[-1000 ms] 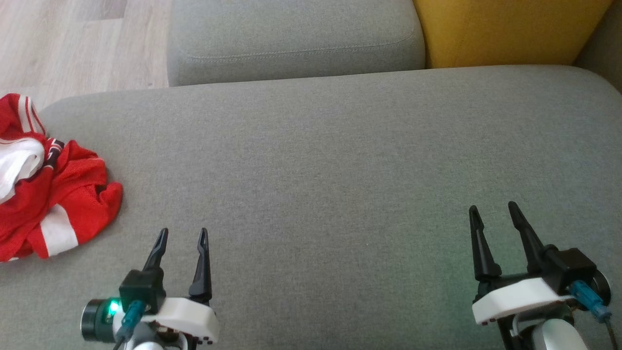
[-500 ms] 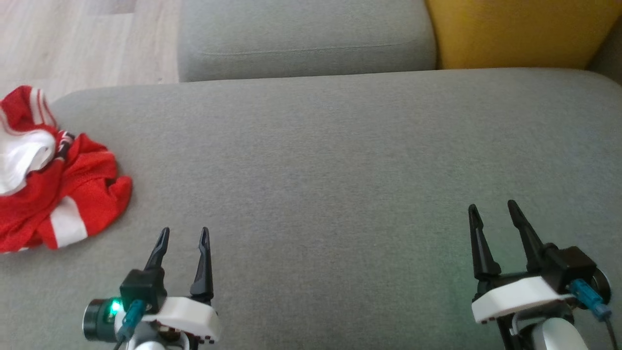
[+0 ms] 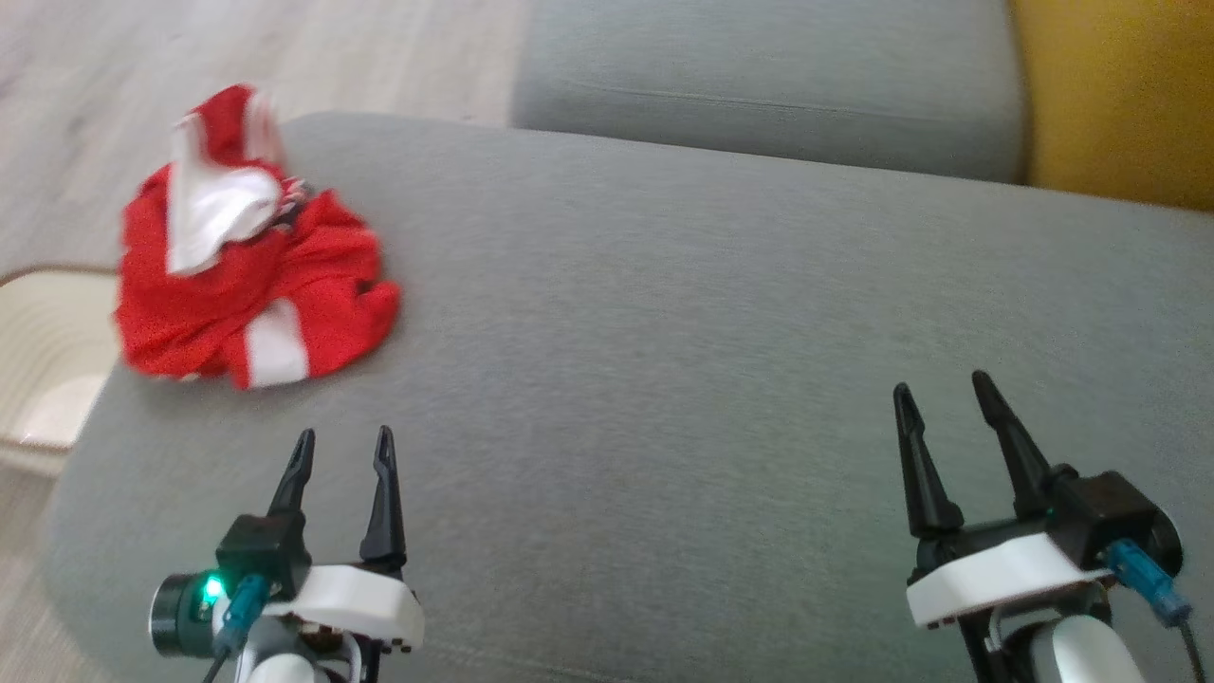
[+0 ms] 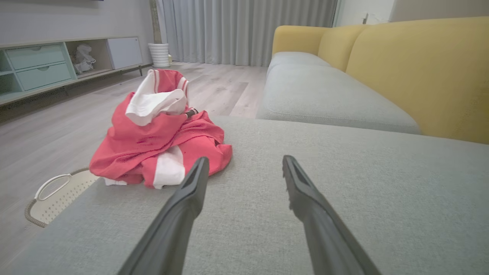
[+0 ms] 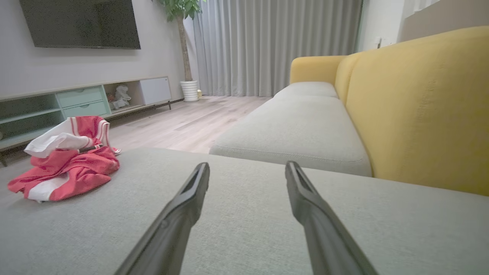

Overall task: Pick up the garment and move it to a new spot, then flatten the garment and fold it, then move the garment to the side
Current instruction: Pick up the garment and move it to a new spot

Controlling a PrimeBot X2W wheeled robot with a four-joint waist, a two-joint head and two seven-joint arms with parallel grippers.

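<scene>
As I read it, nothing of the job is done yet. The garment [image 3: 247,275] lies crumpled in a red-and-white heap at the far left corner of the cushion [image 3: 664,332], with a basket [image 3: 38,360] on the floor beside that corner. My left hand [image 3: 343,433] is near the heap, fingers apart and empty. My right hand [image 3: 938,383], well apart from it, is spread and empty too. Pickup, move, flattening, folding and setting aside all remain.

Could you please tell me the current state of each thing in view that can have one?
garment: crumpled in a heap on the grey cushion, unfolded, not held.
left gripper: jaws open, empty, short of the garment.
right gripper: jaws open, empty.
basket: on the floor beside the cushion, partly hidden.
</scene>
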